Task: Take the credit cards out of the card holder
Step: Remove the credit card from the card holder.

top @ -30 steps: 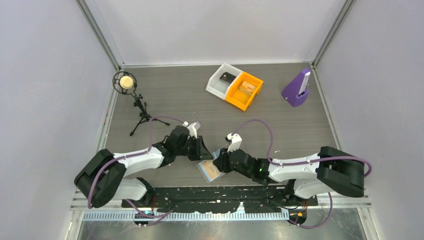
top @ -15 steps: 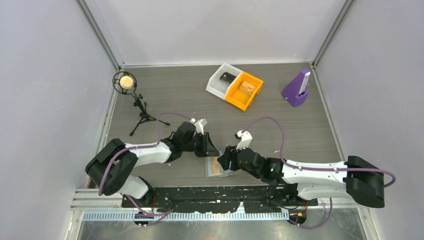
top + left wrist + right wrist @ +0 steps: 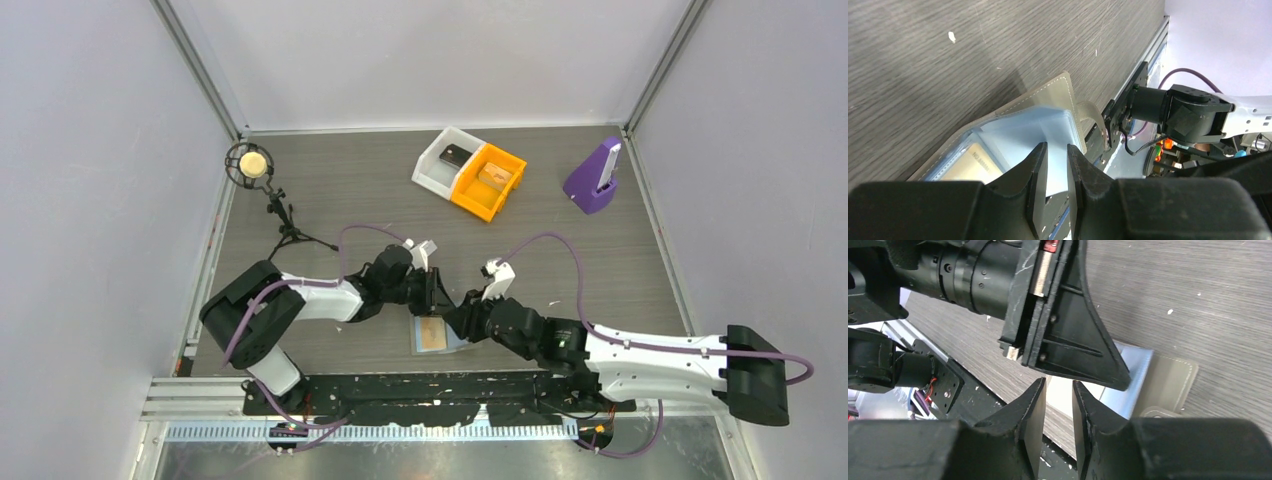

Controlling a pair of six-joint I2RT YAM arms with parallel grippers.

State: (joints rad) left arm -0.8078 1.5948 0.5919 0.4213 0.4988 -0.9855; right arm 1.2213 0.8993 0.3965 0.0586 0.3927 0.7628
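The card holder (image 3: 436,336) lies open, its blue panel bent up, near the table's front edge. It shows light blue inner panels and a tan card (image 3: 431,333) in one pocket. In the left wrist view, the holder (image 3: 1048,125) has a grey-brown rim, a tab (image 3: 1093,112) and the tan card (image 3: 968,162). My left gripper (image 3: 438,296) (image 3: 1057,150) is over its far edge, jaws nearly together and empty. One fingertip (image 3: 1122,381) rests on the blue panel (image 3: 1140,367). My right gripper (image 3: 462,322) (image 3: 1058,387) is at the holder's right side, jaws nearly together and empty.
A white bin (image 3: 432,163) and an orange bin (image 3: 500,185) stand joined at the back. A purple stand (image 3: 592,178) is at the back right, and a microphone on a tripod (image 3: 251,165) at the back left. The black front rail (image 3: 400,385) lies just below the holder.
A second ago the holder was turned at an angle; now it lies straight on the table. Both arms have shifted right, and my left gripper has come onto the holder.
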